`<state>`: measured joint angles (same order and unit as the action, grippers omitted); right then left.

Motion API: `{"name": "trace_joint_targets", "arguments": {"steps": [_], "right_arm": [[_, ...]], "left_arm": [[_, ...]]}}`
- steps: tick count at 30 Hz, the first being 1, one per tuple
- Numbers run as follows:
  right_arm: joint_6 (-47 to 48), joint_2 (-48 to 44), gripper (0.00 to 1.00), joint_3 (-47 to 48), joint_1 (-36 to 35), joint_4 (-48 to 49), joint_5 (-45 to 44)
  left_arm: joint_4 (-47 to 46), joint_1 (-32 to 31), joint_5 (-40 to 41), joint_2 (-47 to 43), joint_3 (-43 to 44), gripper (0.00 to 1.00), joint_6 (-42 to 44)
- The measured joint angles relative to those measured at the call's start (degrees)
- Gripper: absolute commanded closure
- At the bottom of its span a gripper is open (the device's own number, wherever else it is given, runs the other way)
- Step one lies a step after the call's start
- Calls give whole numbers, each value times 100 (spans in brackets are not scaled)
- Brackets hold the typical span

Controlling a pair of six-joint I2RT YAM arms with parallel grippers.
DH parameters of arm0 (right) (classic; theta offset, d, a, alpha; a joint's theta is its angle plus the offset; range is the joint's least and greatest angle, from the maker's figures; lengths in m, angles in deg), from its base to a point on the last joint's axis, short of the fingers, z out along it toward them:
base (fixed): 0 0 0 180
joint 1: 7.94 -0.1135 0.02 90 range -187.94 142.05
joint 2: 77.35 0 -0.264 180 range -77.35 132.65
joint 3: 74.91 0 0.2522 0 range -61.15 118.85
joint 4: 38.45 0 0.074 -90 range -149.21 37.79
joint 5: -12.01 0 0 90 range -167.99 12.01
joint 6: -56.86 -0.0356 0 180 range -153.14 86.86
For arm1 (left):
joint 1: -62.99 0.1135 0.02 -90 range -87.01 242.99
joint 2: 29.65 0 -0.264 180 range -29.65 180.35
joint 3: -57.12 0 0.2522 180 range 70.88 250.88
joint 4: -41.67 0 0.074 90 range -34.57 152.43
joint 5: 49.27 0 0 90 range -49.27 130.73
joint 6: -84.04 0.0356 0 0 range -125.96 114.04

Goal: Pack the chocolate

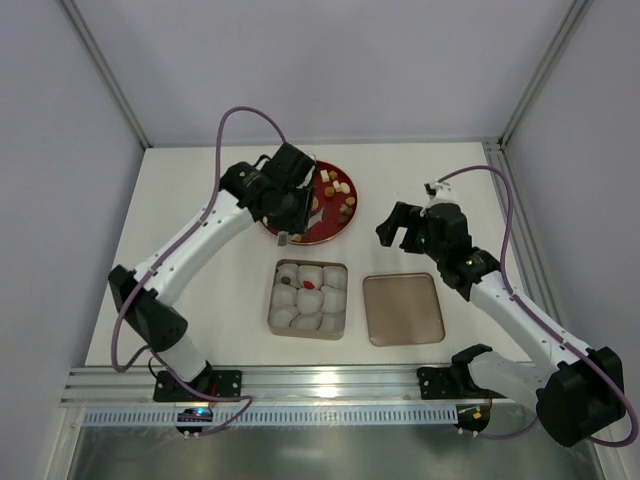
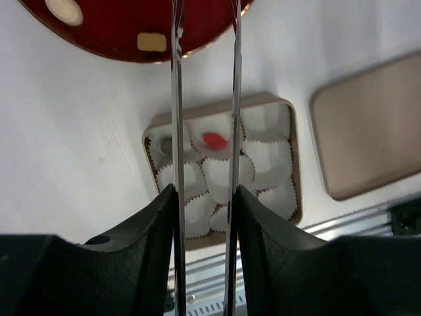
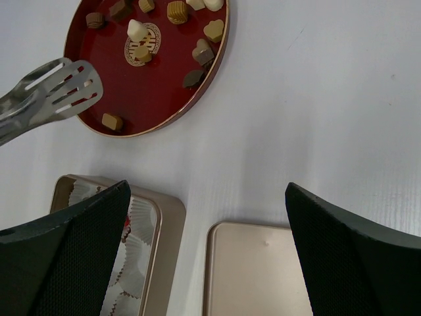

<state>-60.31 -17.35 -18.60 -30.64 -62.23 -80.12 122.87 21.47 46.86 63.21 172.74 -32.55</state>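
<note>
Several small chocolates [image 1: 340, 187] in tan, cream and brown lie on the red plate [image 1: 330, 232]; they also show in the right wrist view [image 3: 175, 11]. My left gripper [image 1: 290, 205] is shut on metal tongs [image 2: 176, 99]. The tongs' slotted tips [image 3: 56, 92] hover over the plate's near rim, beside a tan square candy [image 3: 112, 122], with nothing between them. A gold tin [image 1: 272, 300] of white paper cups holds one red candy [image 2: 214, 139] and one dark brown one. My right gripper [image 1: 400, 228] is open and empty above the bare table right of the plate.
The tin's gold lid [image 1: 402, 308] lies flat to the right of the tin, under my right gripper's view [image 3: 263, 270]. Grey walls enclose the table, and an aluminium rail [image 1: 300, 385] runs along the near edge.
</note>
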Motion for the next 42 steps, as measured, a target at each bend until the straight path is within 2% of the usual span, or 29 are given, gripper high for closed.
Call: {"name": "trace_joint_targets", "arguments": {"steps": [6,13,42], "right_arm": [[4,-79,0,0,0,-50,44],[50,-323,0,0,0,-160,35],[199,-352,0,9,0,-378,-42]], "left_arm": [[-120,374,304,1252,551,61,210],[-140,483,442,2046,949,61,330],[-258,656,326,2645,1349,64,358]]}}
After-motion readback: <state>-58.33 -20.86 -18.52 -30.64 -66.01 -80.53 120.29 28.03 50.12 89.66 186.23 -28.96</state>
